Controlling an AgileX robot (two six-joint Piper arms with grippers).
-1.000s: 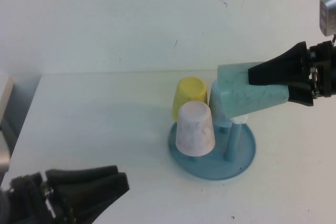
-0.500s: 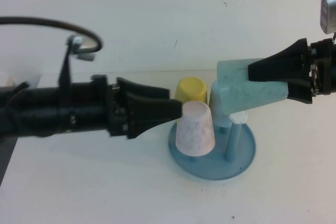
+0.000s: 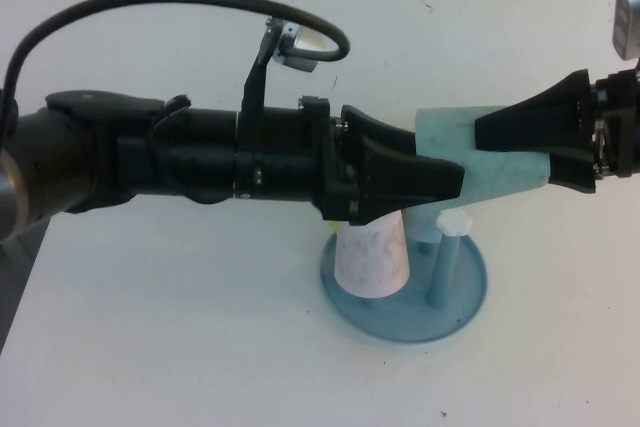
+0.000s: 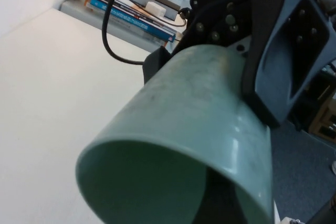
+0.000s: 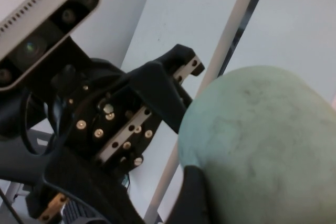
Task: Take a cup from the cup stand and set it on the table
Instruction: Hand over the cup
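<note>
1. The cup (image 3: 455, 147) lies on its side in the air above the cup stand (image 3: 405, 302), clear of the pegs. The right gripper (image 3: 490, 142) is clamped on its closed end, out past the stand's rim.
2. The left gripper (image 3: 455, 179) reaches across over the stand with its jaws standing wide, tips at the cup's open end. From the high view I cannot tell for sure whether they touch the cup or only sit just beside it.
3. Risk: if the left jaws close off-centre on the tapered, smooth wall while the right ones let go, the cup could squirt out and drop onto the stand.
4. Risk: the left arm hangs just above the white speckled cup (image 3: 370, 257) on the stand; dipping lower could knock it off its peg.
5. Risk: the two grippers are close together at the cup, so a hurried handover could bump them.
6. The cup is pale mint green, tapered, handleless, with faint dark speckles; its wide rim (image 4: 157, 156) looks thin and smooth.
</note>
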